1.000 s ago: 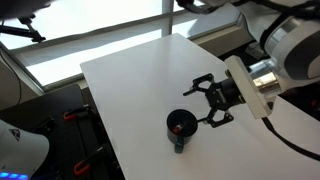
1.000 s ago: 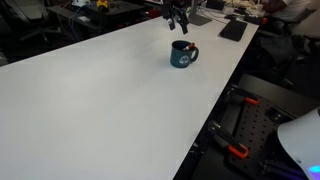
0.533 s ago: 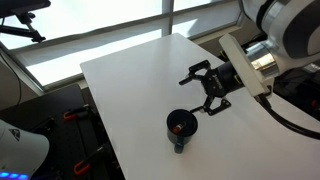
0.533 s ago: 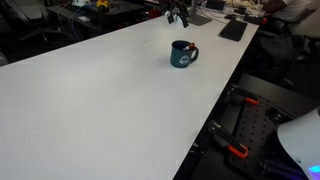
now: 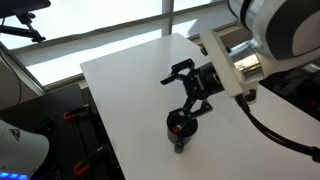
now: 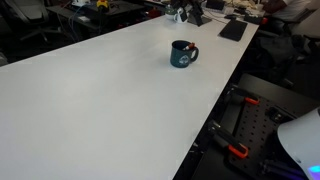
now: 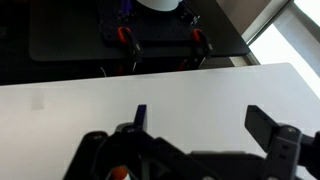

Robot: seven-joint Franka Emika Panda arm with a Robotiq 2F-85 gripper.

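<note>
On the white table (image 5: 120, 90), the dark mug (image 5: 179, 127) stands near the released, empty gripper (image 5: 181, 92).

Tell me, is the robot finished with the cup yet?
Looks nearly done: the cup stands upright on the white table with something red inside. In hand: nothing; the gripper hangs open and empty near the cup, not touching it. Left: probably only pulling the arm away, though I can't be sure.
</note>
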